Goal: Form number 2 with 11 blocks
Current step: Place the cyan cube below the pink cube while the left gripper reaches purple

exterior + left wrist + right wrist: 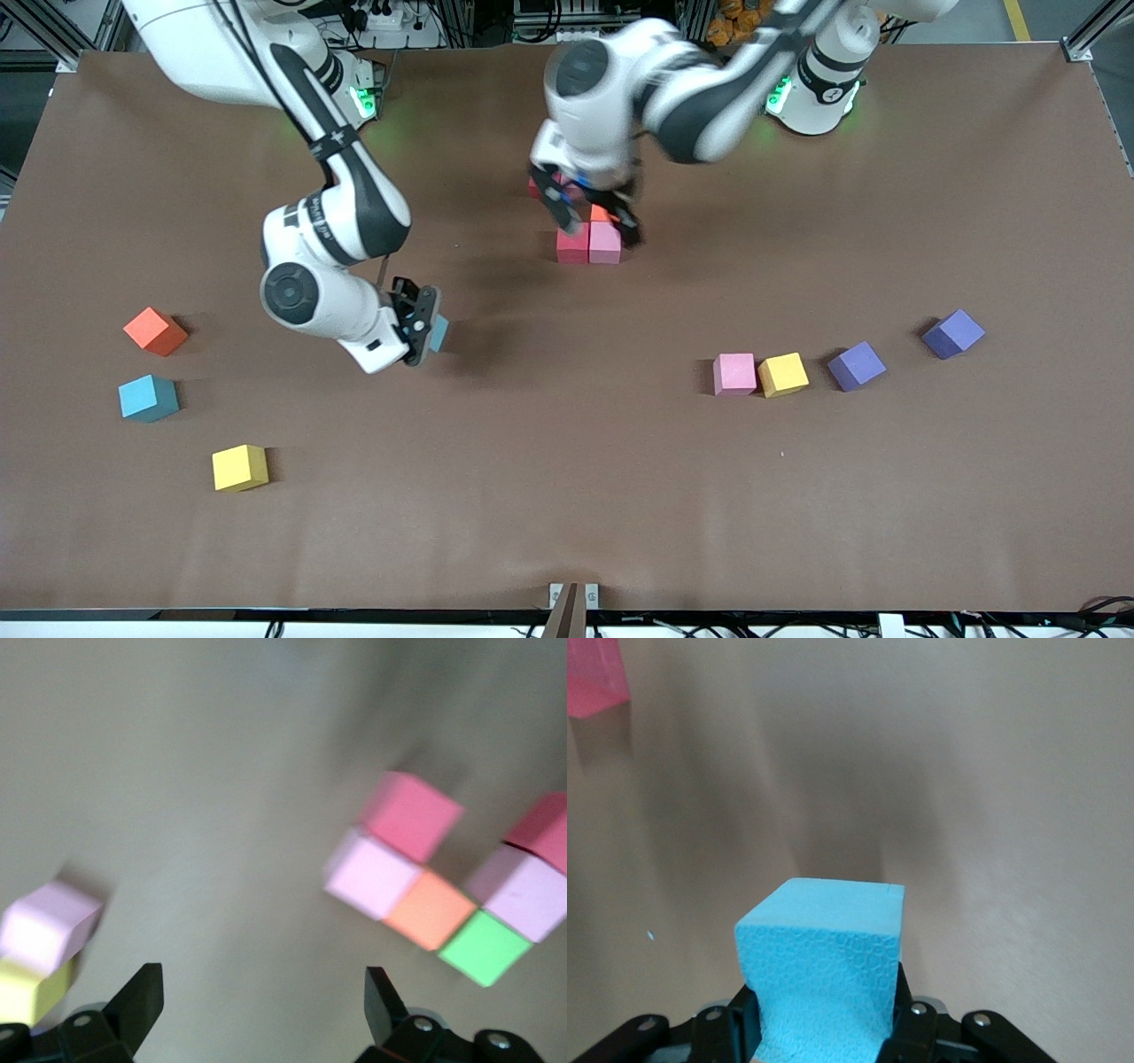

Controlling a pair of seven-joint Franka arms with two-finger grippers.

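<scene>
Brown table (567,496) is carrying scattered blocks | my right gripper (423,324) is clenching a light blue block (824,970) | left gripper (592,217), released, is hiding the cluster (589,244).

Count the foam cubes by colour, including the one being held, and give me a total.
red cubes: 2
pink cubes: 3
orange cubes: 2
green cubes: 1
light blue cubes: 2
yellow cubes: 2
purple cubes: 2
Total: 14

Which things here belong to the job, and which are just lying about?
Job: started cluster of blocks under left gripper, jaws open; light blue block held in right gripper; seven loose blocks, some maybe spare.
Lying about: metal bracket at table's near edge; cables by the bases.
</scene>
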